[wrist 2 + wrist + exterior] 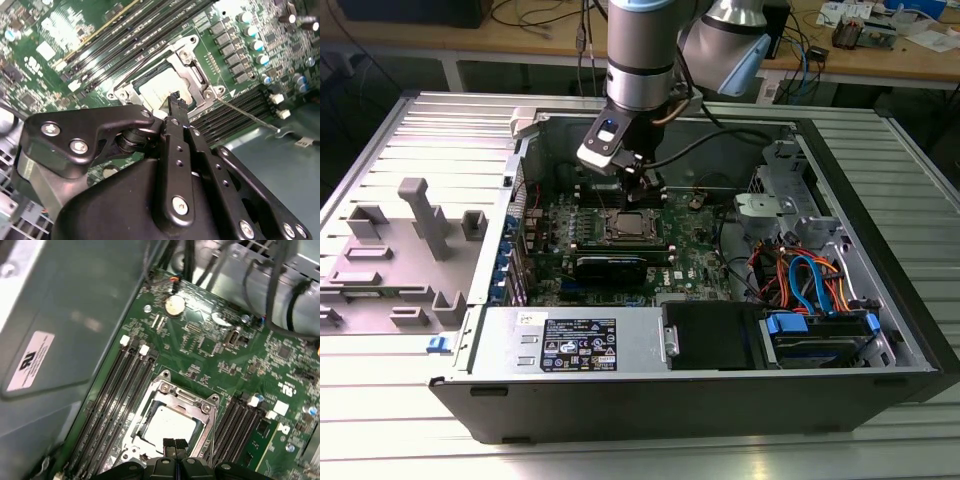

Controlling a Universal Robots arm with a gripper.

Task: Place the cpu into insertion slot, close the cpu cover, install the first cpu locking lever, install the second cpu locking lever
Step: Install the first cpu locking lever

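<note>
Robot arm at work inside an open computer case (880,300): its single gripper (645,188) hangs low over the one green motherboard (225,355). In both wrist views the gripper (175,444) (176,100) has its two black fingertips (169,445) pressed together, jaws clenched on nothing.

Just beyond and beneath those tips lies the one cpu (167,424), its pale metal top seated square in the insertion slot (187,54). One cpu cover (176,399), a silver frame with a square window, lies flat around the chip. The tips overlap the socket's nearest edge; whether they touch it cannot be told.

One thin locking lever (245,113) runs out from a corner of the socket, off to one side of the jaws, slanting over a bank of memory slots. Two banks of long black memory slots (107,400) flank the socket, one on either side of the jaws. Well beyond the tips, past the socket's far edge, sits one round coin battery (175,305).

In the exterior view, one bundle of orange and blue cables (805,275) lies well apart from the jaws toward the exterior view's right. One grey plastic fixture (415,240) stands outside the case on the ribbed metal table (380,420), toward the exterior view's left.
</note>
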